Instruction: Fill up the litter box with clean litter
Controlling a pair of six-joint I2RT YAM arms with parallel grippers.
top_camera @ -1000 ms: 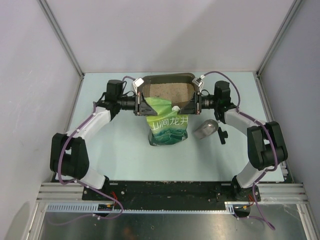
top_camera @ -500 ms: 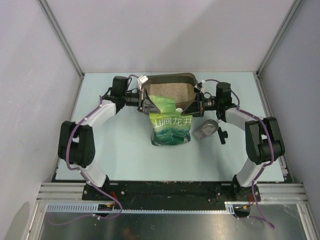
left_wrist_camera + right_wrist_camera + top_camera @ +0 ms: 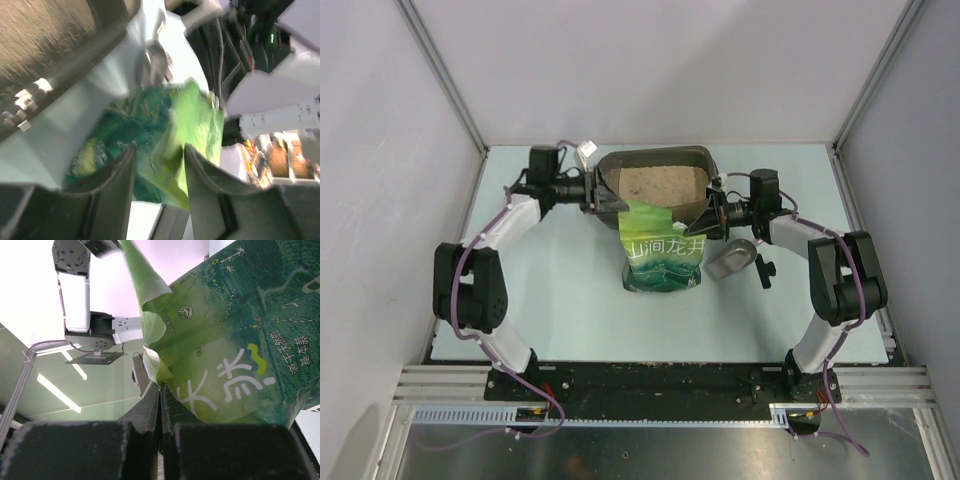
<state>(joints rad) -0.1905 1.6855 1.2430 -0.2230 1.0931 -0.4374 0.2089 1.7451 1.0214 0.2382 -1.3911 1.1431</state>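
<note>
Just beside the litter box point(image 3: 656, 152), the bag point(image 3: 663, 258) was clamped edgewise by the right gripper point(image 3: 160, 390), while the left gripper point(image 3: 160, 148) was opening.

**Top view:** fixed above and behind my bases, looking down from afar, with the green bag point(image 3: 663, 255) near mid-frame.

**Left wrist view:** rides my left gripper point(image 3: 159, 150), tilted and blurred. It sits close at the bag's left and faces across the bag toward my right arm point(image 3: 270, 100).

**Right wrist view:** rides my right gripper point(image 3: 160, 390), hard against the bag's right edge, and faces past the bag toward my left arm point(image 3: 75, 295).

All three views share the bag.
</note>
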